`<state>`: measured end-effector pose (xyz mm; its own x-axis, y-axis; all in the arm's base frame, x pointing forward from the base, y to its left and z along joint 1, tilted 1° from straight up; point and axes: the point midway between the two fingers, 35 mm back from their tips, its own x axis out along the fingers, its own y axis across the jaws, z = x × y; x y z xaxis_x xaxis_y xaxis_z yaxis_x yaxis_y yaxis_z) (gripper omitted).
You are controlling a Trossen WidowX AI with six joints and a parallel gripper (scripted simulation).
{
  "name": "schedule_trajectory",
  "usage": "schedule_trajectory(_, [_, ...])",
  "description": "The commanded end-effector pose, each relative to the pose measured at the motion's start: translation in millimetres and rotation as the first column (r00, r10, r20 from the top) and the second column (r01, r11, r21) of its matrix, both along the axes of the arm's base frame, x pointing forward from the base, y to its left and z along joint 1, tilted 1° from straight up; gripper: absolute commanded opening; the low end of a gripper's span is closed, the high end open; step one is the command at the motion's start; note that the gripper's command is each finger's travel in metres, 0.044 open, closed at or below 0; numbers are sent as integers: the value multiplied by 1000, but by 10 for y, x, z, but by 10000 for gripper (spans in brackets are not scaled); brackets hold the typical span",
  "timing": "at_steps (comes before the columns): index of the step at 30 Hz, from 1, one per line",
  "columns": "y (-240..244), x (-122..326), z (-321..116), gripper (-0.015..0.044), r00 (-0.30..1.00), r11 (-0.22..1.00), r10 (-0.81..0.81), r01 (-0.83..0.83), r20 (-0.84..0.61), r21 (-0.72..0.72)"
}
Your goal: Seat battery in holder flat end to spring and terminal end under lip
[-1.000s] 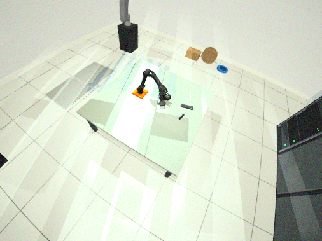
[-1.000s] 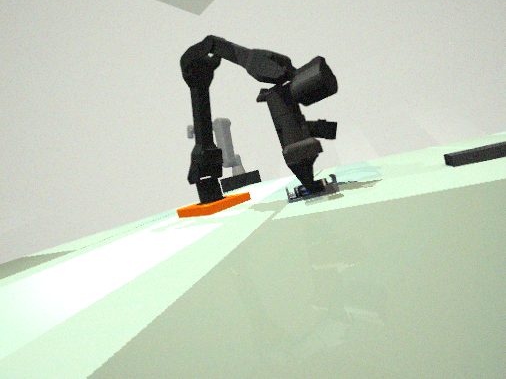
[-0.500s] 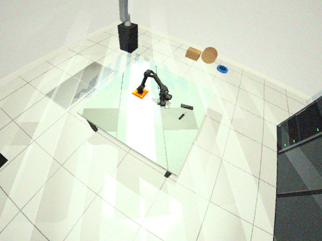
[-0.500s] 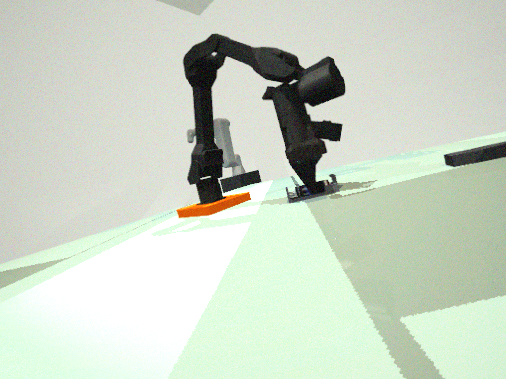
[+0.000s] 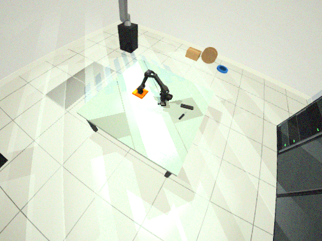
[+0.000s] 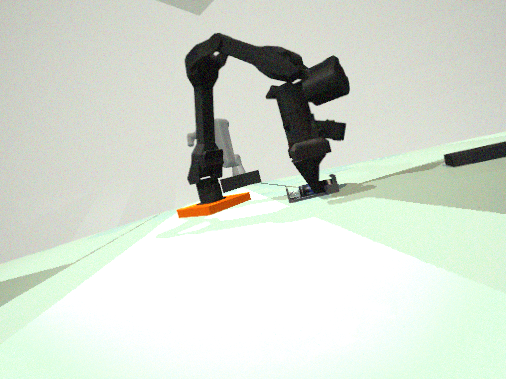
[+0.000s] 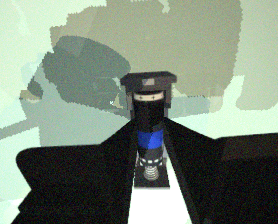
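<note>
The holder (image 6: 334, 185) (image 7: 152, 183) is a dark tray on the table, with a raised lip (image 7: 149, 80) at its far end and a coil spring (image 7: 151, 173) at its near end in the wrist view. The battery (image 7: 150, 140), black with a blue band, lies lengthwise in line with the holder. Its flat end is at the spring. Its pale-ringed terminal end is at the lip, the tip hidden beneath it. My gripper (image 6: 316, 189) (image 7: 148, 123) points down, shut on the battery's sides. Whether the battery rests fully on the holder floor cannot be told.
A long black bar (image 5: 187, 107) (image 6: 475, 154) and a smaller black piece (image 5: 182, 116) lie on the table (image 5: 114, 110), beyond the holder from the arm's base. The arm stands on an orange plate (image 5: 137, 94) (image 6: 192, 213). Shadows and bright reflections cross the table top.
</note>
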<state>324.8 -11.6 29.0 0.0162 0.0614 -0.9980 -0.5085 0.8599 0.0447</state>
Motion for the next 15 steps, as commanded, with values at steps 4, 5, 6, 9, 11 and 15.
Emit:
schedule_trajectory(4, [6,11,4,71,1000,1000,-3,3,3,2])
schedule_trajectory(5, [6,11,4,71,1000,1000,-3,3,3,2])
schedule_trajectory(6, [6,11,4,71,1000,1000,-3,3,3,2])
schedule_trajectory(9, [6,11,4,123,1000,1000,-3,3,3,2])
schedule_trajectory(11, [6,11,4,173,1000,1000,-3,3,3,2])
schedule_trajectory(15, [6,9,34,173,1000,1000,-3,3,2,1])
